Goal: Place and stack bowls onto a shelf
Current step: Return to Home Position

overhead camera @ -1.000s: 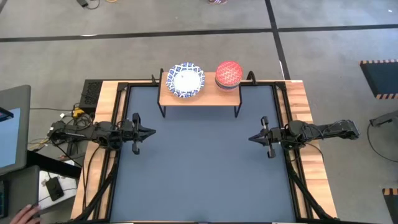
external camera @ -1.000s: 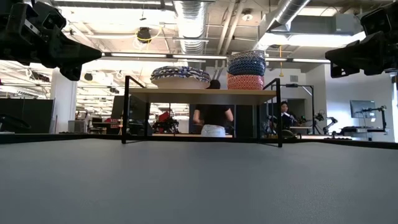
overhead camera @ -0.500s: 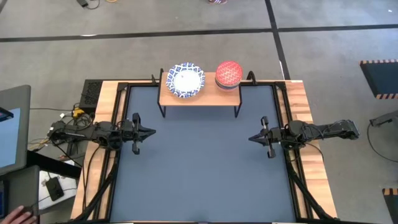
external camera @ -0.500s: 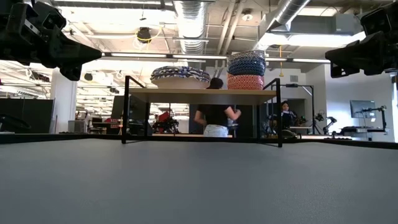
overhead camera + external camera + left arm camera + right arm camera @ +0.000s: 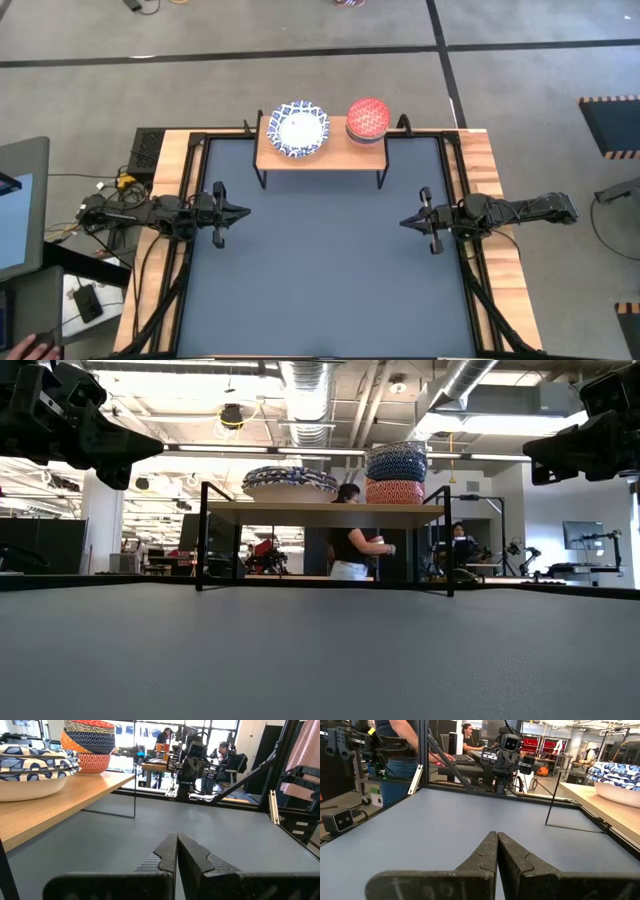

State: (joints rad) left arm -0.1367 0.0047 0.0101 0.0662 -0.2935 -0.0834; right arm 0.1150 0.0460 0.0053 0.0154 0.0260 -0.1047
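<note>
1. Resting on the shelf (image 5: 340, 153) at the far middle of the table (image 5: 320, 290), the bowls sit in two piles. The white bowls (image 5: 301, 129) with blue rims are nested on its left half. The small bowls (image 5: 368, 119) stand just beside them on its right half, a red one on top. Every bowl in view is on the shelf.
2. The left gripper (image 5: 243, 212) hangs above the table's left side, its fingers pressed together with nothing between them. The right gripper (image 5: 404, 222) mirrors it on the right side, likewise closed and empty. Both are well apart from the shelf.
3. The bowls look like glazed pottery, so I judge them stiff, smooth, somewhat slippery, and liable to chip or crack if knocked. One bowl is probably light, while a whole nested pile is likely heavy.
4. The best hold is probably the rim, with one finger inside the wall and one outside, lifting straight up so the bowl below is not dragged.
5. The small pile stands taller and narrower than the white one, so it seems the likelier to tip. It also sits near the shelf's right end, where a sideways nudge could send it off.
</note>
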